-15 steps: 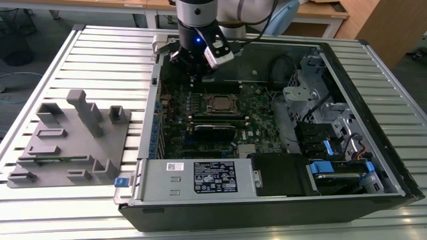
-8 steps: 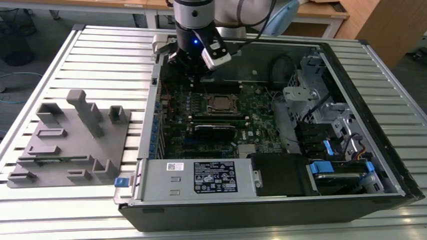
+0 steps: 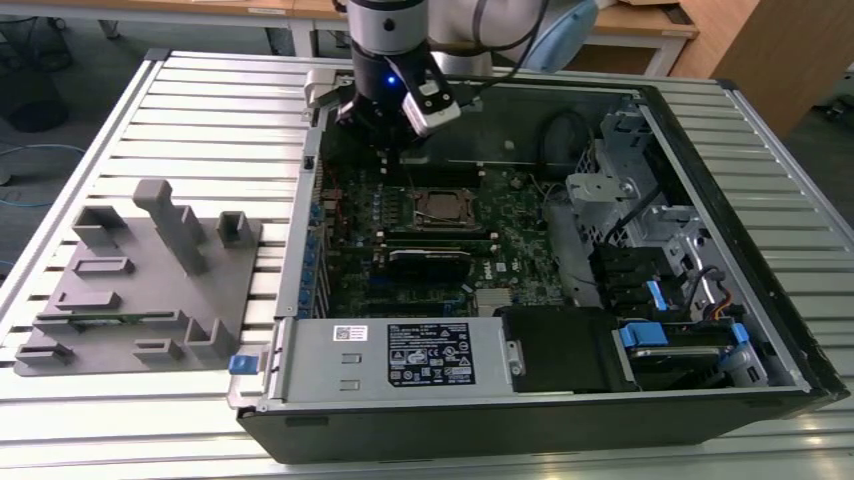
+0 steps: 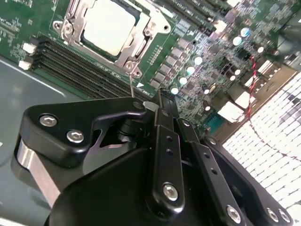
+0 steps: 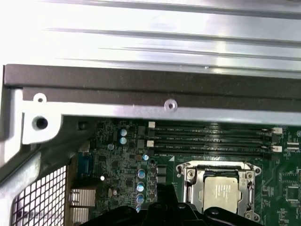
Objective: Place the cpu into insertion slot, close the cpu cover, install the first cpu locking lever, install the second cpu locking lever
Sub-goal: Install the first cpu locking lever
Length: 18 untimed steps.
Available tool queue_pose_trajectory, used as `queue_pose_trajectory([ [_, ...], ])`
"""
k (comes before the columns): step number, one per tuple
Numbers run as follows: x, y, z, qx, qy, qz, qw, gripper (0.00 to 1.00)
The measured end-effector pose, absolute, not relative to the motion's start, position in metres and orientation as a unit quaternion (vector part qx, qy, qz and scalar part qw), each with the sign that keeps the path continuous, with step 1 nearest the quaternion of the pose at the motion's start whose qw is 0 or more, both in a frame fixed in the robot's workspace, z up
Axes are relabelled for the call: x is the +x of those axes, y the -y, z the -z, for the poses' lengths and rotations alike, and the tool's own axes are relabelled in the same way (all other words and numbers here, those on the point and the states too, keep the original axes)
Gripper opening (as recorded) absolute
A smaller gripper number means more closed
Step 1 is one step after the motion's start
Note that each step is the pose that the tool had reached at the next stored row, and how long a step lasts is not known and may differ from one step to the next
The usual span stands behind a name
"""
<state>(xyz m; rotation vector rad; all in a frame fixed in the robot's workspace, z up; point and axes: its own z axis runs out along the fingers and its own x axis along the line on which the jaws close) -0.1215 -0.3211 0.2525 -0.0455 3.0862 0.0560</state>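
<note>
The cpu lies flat in the middle of the green motherboard, its silver-grey top showing in both wrist views. The cpu cover lies down around it as a silvery frame. Chip and cover hide the insertion slot beneath them. From one corner of that frame a thin wire lever sticks up. My gripper hangs over the board's rear corner by the case wall, apart from the chip, its black fingers together and holding nothing.
The open computer case lies on a slatted metal table. A grey fixture plate stands at the exterior view's left. The power supply, drive cage and loose cables crowd the case. Memory slots run beside the chip.
</note>
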Motion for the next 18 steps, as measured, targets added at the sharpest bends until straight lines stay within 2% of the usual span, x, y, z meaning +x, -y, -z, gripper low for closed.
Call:
queue_pose_trajectory([
  [18, -0.124, 0.309, -0.251, -0.015, -0.999, -0.018, 0.028, 0.11],
])
